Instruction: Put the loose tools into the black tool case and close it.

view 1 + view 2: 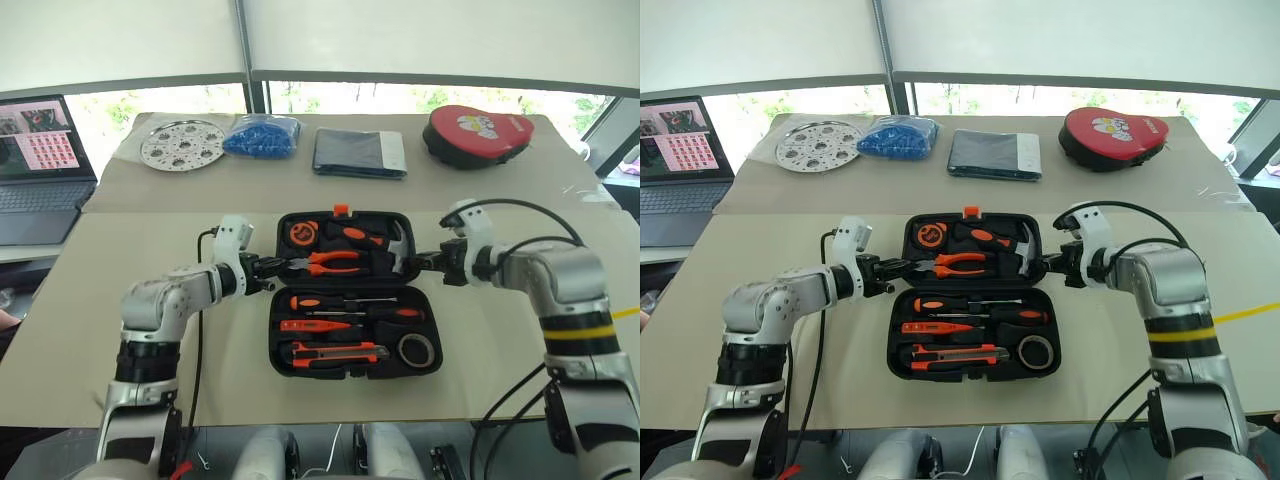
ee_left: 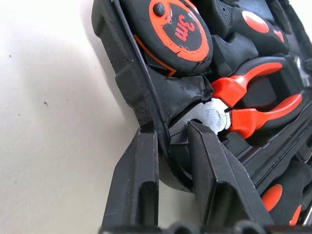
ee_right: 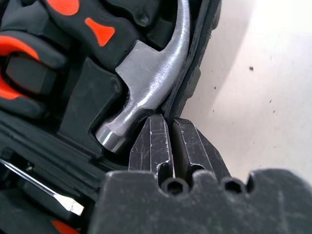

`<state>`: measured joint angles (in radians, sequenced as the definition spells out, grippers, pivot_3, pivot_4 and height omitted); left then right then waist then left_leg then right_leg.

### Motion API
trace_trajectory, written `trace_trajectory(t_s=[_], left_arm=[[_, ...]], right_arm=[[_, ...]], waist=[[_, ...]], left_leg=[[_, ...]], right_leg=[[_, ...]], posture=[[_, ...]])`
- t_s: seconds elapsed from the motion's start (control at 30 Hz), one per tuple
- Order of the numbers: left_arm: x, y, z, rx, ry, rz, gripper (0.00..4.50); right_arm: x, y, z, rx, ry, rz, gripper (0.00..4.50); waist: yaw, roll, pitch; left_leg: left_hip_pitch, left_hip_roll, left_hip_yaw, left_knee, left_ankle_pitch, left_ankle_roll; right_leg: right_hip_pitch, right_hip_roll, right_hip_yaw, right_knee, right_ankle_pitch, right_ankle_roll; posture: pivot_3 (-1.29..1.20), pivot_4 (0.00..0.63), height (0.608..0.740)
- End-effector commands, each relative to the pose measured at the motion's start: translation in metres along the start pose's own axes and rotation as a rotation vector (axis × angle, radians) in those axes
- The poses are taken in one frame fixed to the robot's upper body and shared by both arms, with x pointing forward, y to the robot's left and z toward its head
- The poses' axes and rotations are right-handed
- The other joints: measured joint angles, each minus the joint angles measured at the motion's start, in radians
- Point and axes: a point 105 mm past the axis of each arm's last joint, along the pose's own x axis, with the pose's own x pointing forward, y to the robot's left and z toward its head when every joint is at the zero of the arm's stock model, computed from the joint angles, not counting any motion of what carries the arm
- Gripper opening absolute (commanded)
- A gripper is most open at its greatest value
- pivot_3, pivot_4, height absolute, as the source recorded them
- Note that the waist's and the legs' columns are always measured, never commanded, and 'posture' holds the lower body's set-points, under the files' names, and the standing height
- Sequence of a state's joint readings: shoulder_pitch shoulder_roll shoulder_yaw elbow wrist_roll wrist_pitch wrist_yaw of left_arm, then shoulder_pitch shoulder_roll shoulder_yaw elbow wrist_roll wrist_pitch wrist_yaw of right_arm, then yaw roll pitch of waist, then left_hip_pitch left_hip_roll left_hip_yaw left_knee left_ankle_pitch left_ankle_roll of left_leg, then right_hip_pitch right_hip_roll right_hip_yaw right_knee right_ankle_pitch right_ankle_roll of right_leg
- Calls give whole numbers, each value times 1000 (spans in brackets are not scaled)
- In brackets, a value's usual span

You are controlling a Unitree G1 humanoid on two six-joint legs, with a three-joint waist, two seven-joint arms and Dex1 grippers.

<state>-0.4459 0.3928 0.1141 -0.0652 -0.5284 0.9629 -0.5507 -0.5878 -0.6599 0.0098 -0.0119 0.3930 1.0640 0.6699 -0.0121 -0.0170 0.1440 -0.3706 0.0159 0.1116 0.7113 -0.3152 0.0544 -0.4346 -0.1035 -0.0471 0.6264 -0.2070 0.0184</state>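
Observation:
The black tool case (image 1: 355,373) lies open in the middle of the table. Its near half holds two screwdrivers (image 1: 345,301), the slim orange tester screwdriver (image 1: 315,325), the utility knife (image 1: 335,353) and the tape roll (image 1: 415,349). Pliers (image 2: 253,102), a tape measure (image 2: 180,29) and a hammer (image 3: 151,83) sit in the far half. My left gripper (image 1: 278,267) is parted astride the left rim (image 2: 146,92) of the far half, one finger (image 2: 139,161) outside and one inside. On the right rim (image 3: 195,58), my right gripper (image 1: 418,262) pinches shut beside the hammer head.
Along the back of the table lie a perforated metal disc (image 1: 182,144), a blue bag (image 1: 262,135), a flat dark folder (image 1: 358,152) and a red pouch (image 1: 477,133). A laptop (image 1: 40,150) stands off the table's left side.

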Motion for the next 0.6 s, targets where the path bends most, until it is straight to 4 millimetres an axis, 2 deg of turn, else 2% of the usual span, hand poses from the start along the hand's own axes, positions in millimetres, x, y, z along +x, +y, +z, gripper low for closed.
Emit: trace_trajectory(t_s=[0.03, 0.13, 0.17, 0.23, 0.27, 0.37, 0.43, 0.57, 0.6], left_arm=[[-26, -4, 31, 214, -227, -36, 477], [-37, -4, 28, 317, -321, -29, 477], [-43, -7, 26, 423, -353, -40, 477], [-52, -13, 9, 604, -349, -74, 477], [-56, -12, 2, 660, -343, -76, 477], [-66, -3, -8, 801, -352, -13, 477], [-70, -5, -19, 913, -333, -41, 477], [-77, -13, -39, 1099, -296, -118, 477], [-81, -16, -46, 1145, -282, -161, 879]], right_arm=[[-19, 6, 15, -204, -146, -24, 0], [-25, 12, 8, -356, -206, -39, 0], [-28, 12, 5, -445, -232, -69, 0], [-34, 16, -12, -673, -222, -77, 0], [-35, 18, -21, -733, -227, -72, 0], [-46, 13, -27, -865, -326, -163, 0], [-50, 11, -38, -987, -320, -179, 0], [-57, 2, -62, -1119, -287, -214, 0], [-60, 4, -61, -1148, -318, -219, 0]], waist=[[-2, 0, 0], [-2, 0, 0], [-1, 0, 0], [1, 0, 0], [1, 0, 0], [3, 0, 0], [2, 0, 0], [1, 0, 0], [1, 0, 0]], left_leg=[[-1, 0, 1, -1, 0, 0], [-2, 0, 2, -2, 0, -1], [-2, 0, 2, -2, 0, -1], [-3, 0, 2, -2, 0, -1], [-3, 0, 2, -2, 0, -1], [0, 0, 2, -3, 0, -1], [1, 0, 2, -3, 0, 0], [5, 1, 2, -3, 0, 2], [7, 1, 2, -3, -1, 3]], right_leg=[[-1, 0, 0, 0, 0, 0], [-4, 1, 0, -1, 0, 0], [-4, 1, 0, -1, 0, 0], [-4, 1, 0, -4, 0, 0], [-4, 1, 0, -4, 0, 0], [-1, 1, 0, -9, 0, 0], [1, 0, 0, -9, 0, 0], [5, 0, 1, -9, 0, 0], [8, -1, 0, -9, 0, 0]], posture=[[0, 150, 740], [0, 150, 740], [0, 150, 740], [0, 150, 740], [0, 150, 740], [0, 150, 740], [0, 150, 740], [0, 150, 740], [0, 150, 740]])
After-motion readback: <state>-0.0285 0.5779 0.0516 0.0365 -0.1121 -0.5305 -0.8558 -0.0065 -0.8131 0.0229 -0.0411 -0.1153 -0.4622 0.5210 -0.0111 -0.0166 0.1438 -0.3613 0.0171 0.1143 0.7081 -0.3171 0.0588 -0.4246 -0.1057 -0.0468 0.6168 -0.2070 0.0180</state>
